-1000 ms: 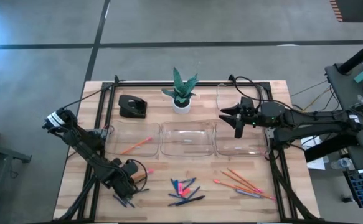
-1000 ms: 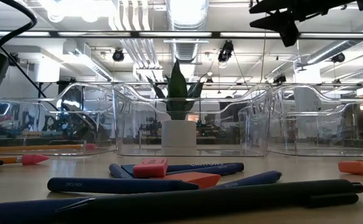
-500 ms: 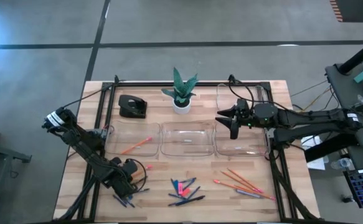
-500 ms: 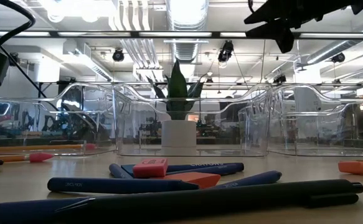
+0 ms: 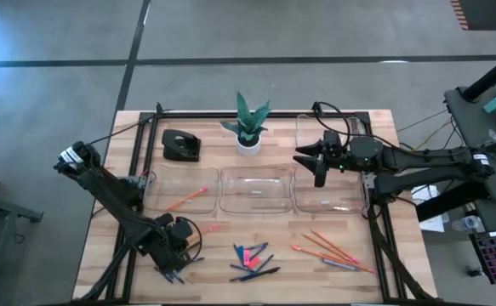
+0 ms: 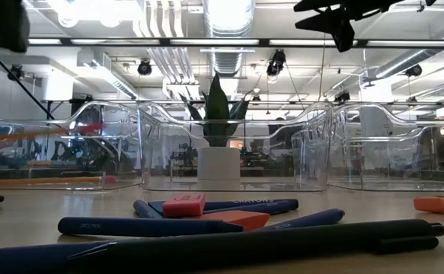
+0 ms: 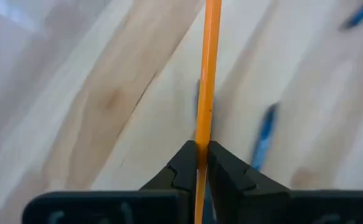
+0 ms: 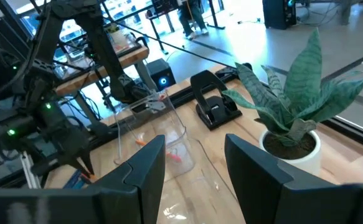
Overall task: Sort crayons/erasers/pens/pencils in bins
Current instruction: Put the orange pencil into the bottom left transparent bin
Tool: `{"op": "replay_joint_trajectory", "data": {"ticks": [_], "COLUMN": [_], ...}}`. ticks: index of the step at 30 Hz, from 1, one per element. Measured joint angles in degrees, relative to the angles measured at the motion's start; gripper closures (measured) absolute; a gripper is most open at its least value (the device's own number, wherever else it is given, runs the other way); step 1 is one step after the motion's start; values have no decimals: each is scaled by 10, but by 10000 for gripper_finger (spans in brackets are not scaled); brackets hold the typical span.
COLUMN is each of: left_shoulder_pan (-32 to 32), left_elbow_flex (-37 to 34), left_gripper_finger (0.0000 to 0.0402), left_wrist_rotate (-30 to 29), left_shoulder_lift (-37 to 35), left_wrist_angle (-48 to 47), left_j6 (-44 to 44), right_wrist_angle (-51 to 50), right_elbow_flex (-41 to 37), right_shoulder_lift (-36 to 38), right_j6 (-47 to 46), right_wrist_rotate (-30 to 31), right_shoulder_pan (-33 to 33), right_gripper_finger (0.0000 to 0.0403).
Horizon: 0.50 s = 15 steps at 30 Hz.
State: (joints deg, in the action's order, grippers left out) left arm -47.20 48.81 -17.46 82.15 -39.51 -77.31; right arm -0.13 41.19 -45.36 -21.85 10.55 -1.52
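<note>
My left pincer (image 7: 202, 163) is clamped on a long thin orange pencil (image 7: 207, 74), fingers pressed tight on the shaft, held just above the light wood counter (image 5: 213, 259) at its front left corner. Below it on the counter lie a few slim dark pens (image 5: 173, 274). My right pincer (image 5: 313, 163) hangs with its jaws apart and nothing between them, over the right-hand one of the shallow clear plastic bins (image 5: 328, 194), near the rear of the counter. Three bins sit in a row across the middle; the left clear bin (image 5: 181, 190) already has one orange pencil (image 5: 186, 200) in it, the middle clear bin (image 5: 256, 192) looks bare. A fourth clear bin (image 5: 316, 129) stands behind the right one. At front centre lies a mixed heap of short blue crayons (image 5: 260, 262), pink erasers (image 5: 248, 255) and a black pen (image 5: 259, 274). At front right is a fan of orange pencils (image 5: 333, 248). At the back stand a green plant in a white pot (image 5: 248, 125) and a black desk object (image 5: 180, 145).
</note>
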Motion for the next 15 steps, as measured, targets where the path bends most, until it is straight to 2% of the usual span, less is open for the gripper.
{"op": "replay_joint_trajectory", "data": {"ticks": [4,7,11,15], "left_shoulder_pan": [0,0,12,36], "left_elbow_flex": [20,27,22,21], "left_gripper_finger": [389,389,389,389], "left_wrist_rotate": [-64,-139,-241,-318], "left_shoulder_lift": [-20,-39,-64,-89], "left_wrist_angle": [-1,0,-4,-6], "left_j6": [54,103,153,232], "right_wrist_angle": [-6,-18,-19,-12], "right_elbow_flex": [0,0,0,0], "right_shoulder_lift": [-3,-6,-19,-42], "right_j6": [0,-5,-11,-24], "right_wrist_rotate": [0,0,0,0], "right_shoulder_pan": [16,38,83,134], "right_gripper_finger": [245,245,245,245]}}
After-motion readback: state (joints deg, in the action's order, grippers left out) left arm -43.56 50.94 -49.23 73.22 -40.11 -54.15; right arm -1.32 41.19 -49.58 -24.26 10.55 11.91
